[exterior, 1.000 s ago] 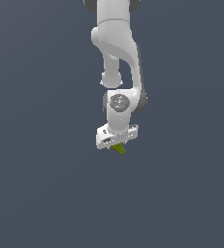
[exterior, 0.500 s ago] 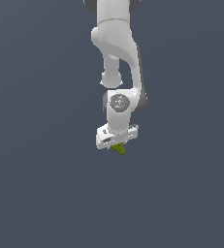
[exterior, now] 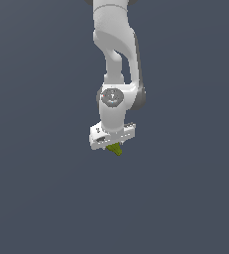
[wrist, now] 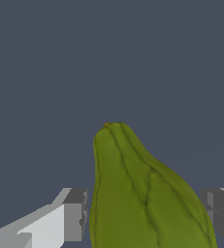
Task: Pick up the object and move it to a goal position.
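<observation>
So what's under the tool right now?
The olive-green ridged object pokes out below the white tool. The wrist view shows it between both grey fingers. Its upper part is covered by the tool, and contact with the pads cannot be confirmed. Beneath it, only plain grey background.

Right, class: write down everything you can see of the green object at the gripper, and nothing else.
The object is olive to yellow-green, elongated and lumpy, with lengthwise ridges and a narrower tip carrying a small orange-brown spot. Its surface looks matte, like a vegetable's skin. In the wrist view it sits between the two grey fingers; contact cannot be made out. In the exterior view only a small tilted part pokes out below the white gripper.
</observation>
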`<move>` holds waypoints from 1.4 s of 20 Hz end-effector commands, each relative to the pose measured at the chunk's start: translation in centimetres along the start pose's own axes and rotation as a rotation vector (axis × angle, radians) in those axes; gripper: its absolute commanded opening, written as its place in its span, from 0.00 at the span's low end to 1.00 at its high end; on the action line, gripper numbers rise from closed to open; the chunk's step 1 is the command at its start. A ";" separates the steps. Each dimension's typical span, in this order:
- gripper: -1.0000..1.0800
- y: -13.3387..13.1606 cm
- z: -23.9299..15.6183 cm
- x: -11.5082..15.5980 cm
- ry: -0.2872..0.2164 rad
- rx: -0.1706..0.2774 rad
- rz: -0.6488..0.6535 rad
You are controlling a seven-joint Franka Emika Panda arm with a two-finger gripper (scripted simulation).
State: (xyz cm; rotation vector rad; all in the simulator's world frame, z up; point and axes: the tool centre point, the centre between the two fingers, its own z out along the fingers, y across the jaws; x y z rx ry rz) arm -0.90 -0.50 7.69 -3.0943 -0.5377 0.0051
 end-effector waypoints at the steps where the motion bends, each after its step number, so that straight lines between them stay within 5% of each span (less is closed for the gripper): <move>1: 0.00 1.6 -2.0 -0.3 0.003 -0.001 0.001; 16: 0.00 12.8 -14.9 -2.5 0.004 0.000 0.001; 28: 0.00 15.8 -18.2 -2.8 0.003 -0.001 0.001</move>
